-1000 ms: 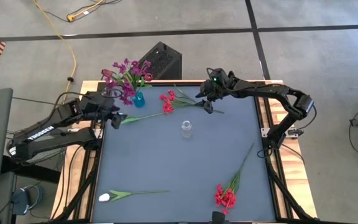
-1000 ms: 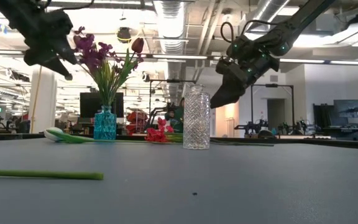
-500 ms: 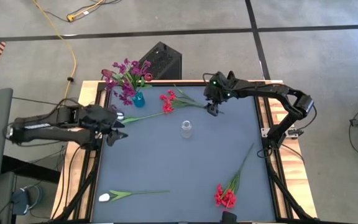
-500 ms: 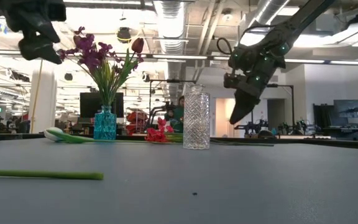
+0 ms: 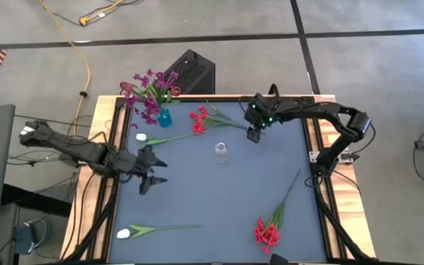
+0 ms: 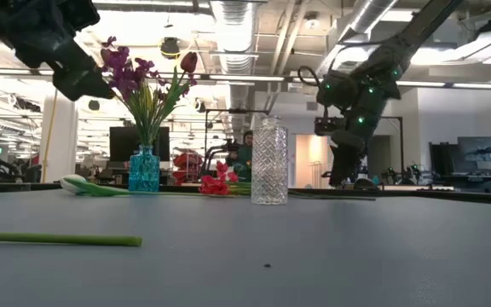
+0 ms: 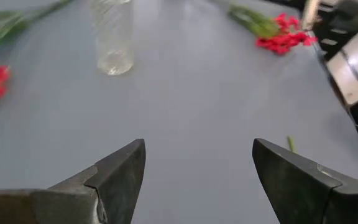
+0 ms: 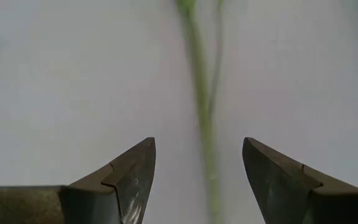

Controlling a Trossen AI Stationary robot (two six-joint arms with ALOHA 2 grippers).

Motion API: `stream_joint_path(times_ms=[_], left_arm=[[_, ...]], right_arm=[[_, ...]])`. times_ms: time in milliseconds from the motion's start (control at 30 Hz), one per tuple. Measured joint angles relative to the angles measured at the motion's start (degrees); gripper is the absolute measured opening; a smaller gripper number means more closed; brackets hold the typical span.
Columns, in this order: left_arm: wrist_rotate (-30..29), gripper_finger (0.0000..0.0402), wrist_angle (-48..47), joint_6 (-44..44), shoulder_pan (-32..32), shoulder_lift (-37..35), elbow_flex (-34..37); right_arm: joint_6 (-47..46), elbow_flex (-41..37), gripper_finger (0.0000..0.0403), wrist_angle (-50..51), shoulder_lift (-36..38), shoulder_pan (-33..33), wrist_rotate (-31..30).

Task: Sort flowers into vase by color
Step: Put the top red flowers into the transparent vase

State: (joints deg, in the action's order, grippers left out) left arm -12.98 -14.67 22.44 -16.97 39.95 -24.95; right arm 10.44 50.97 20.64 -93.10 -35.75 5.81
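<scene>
My right gripper (image 5: 255,135) is open and points down over the thin green stem (image 8: 201,118) of the red flower (image 5: 199,121), near the table's far edge. In the right wrist view the stem runs between its fingertips (image 8: 197,180), untouched. My left gripper (image 5: 155,177) is open and hangs in the air over the table's left part. The left wrist view past its fingertips (image 7: 197,180) shows the clear glass vase (image 7: 112,34). A blue vase (image 5: 164,117) at the far left corner holds purple blooms. White flowers (image 5: 140,137) (image 5: 124,233) and a red cluster (image 5: 266,232) lie flat on the table.
The clear glass vase (image 5: 220,152) stands upright near the table's middle, between the two grippers. A black box (image 5: 190,70) sits on the floor past the far edge. The low view shows the blue vase (image 6: 143,169) and the glass vase (image 6: 268,162) in front of an office room.
My left gripper has swung from beside the blue vase at the far left corner toward the near edge and inward over the table, turning as it went. My right gripper has tipped to point more steeply down and sunk toward the red flower's stem, drifting slightly right.
</scene>
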Motion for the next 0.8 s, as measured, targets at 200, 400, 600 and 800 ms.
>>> stream_joint_path(times_ms=[200, 400, 600, 800], left_arm=[[-2.5, 0.0284, 23.2, -6.9, 0.0, 4.9, 8.4], [-2.5, 0.0284, 39.7, -11.3, 1.8, 10.8, 12.9], [0.5, 0.0284, 51.3, -13.4, 4.0, 17.1, 12.5], [3.1, 0.0284, 63.2, -13.8, 5.9, 25.7, 12.1]], right_arm=[[-2.8, -5.3, 0.0269, -5.6, 0.0, 0.9, -4.3], [-3.6, -8.1, 0.0269, -7.9, 0.1, 0.2, -4.4], [-3.1, -10.5, 0.0235, -11.1, 0.3, -0.8, -3.2], [-4.7, -13.2, 0.013, -14.4, 0.3, -0.7, -1.3]])
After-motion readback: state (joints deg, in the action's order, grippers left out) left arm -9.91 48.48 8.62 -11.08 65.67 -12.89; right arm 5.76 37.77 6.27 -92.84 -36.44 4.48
